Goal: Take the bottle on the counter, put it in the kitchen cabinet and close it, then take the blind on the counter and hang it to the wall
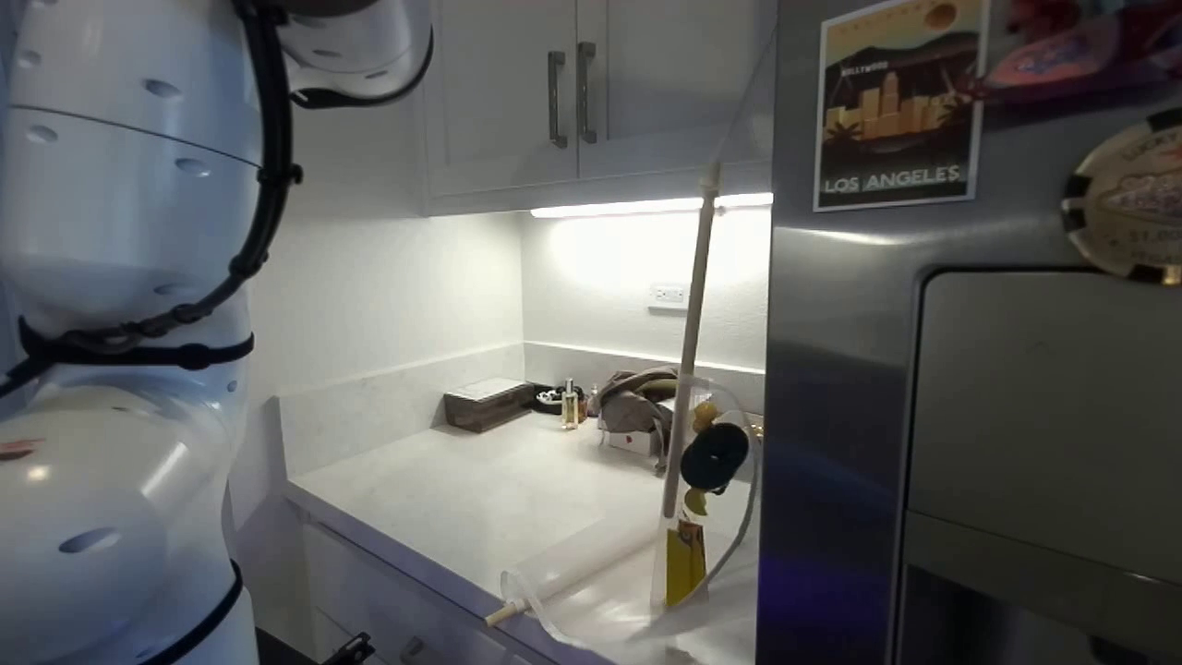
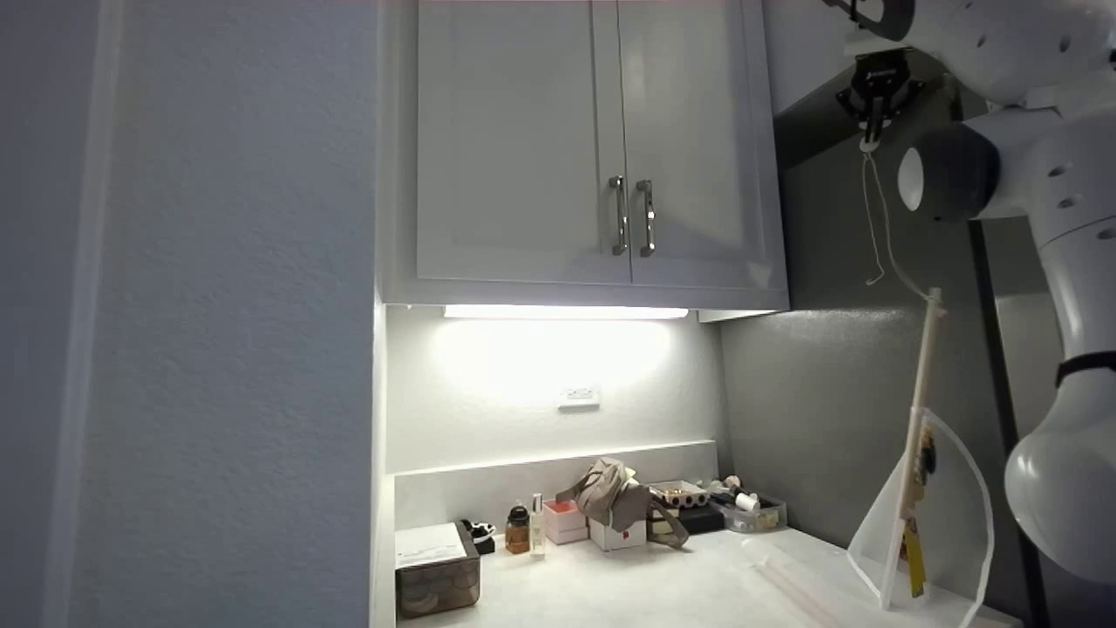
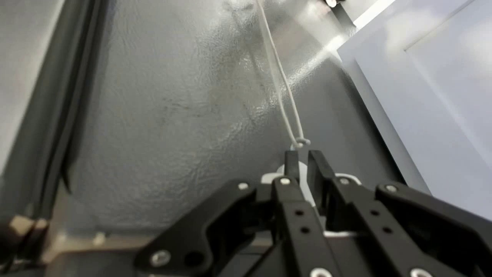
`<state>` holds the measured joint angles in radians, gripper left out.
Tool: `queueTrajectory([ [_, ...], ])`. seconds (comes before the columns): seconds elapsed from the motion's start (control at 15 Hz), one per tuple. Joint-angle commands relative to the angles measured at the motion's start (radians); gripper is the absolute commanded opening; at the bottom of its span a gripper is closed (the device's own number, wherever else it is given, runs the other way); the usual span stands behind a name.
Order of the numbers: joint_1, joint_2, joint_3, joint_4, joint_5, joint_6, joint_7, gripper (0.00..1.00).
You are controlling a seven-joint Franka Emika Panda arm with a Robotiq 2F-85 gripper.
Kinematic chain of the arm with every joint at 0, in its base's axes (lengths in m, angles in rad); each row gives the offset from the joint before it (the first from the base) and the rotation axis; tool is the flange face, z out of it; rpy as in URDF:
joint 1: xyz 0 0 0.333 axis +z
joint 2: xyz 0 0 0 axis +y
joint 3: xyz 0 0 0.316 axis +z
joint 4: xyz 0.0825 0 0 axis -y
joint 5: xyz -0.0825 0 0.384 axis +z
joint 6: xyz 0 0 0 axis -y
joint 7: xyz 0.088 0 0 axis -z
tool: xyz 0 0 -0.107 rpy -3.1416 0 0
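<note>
Standing with fingers [image 3: 291, 163] narrowly apart at the looped cord [image 3: 288, 87], your gripper [image 3: 303, 154] is probably placed to leave it on what looks like a white hook [image 3: 303, 175], so the blind [image 2: 908, 462], tilted over the counter [image 2: 610, 580], can hang.

Arm [image 2: 1081, 218] bent up high, gripper [image 3: 303, 154] pointing down at a slant, and look, the fingers [image 3: 291, 165] stand just a sliver apart
</note>
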<state>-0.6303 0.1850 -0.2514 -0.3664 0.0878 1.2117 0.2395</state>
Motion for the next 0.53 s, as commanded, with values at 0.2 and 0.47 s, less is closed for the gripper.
queueTrajectory([
  [0.2,0.002,0.02,-0.031,-0.017,-0.04,0.033,-0.022,0.66],
  [0.47,0.021,0.026,-0.029,-0.019,-0.036,0.032,-0.017,0.97],
])
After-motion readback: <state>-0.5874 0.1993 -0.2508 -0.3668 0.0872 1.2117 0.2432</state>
